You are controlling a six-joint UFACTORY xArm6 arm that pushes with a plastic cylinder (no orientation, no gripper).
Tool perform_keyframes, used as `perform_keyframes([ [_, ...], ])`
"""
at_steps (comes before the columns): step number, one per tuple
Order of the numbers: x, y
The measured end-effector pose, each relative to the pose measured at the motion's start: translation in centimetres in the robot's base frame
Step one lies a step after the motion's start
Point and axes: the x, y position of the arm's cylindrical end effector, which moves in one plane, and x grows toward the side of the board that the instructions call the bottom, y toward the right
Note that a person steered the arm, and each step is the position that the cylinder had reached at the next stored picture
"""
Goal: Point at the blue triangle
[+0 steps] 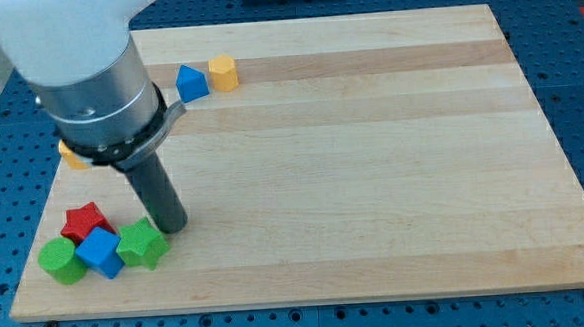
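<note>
The blue triangle point(191, 84) is a small wedge, bright blue, sitting near the view's top left of the board point(372, 159), just beside a yellow block point(224, 73) on its right. My tip point(173, 228) is well apart from it, down by the green star point(142, 244), blue cube point(100, 253), red star point(84, 222) and green cylinder point(61, 261). It's just a bare rod, no fingers, holding nothing; an orange block point(72, 155) peeks out behind the arm.

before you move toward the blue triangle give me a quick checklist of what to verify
1. Target in view: blue triangle near the view's top left, ok.
2. My tip located: beside the green star, far from target, not ok.
3. Tip touching the star: cannot tell.
4. Yellow block right next to the target, overshoot risk: not ok.
5. Direct path: my own arm hides it, cannot tell.
6. Blue cube not mistaken for target: ok.
</note>
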Motion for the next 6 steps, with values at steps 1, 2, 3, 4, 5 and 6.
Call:
perform_keyframes([
  [1,-4.3,3.2],
  [2,-9.3,3.7],
  [3,-14.2,3.0],
  [4,-16.7,0.8],
  [5,-16.8,-3.1],
  [6,-18.3,-8.2],
])
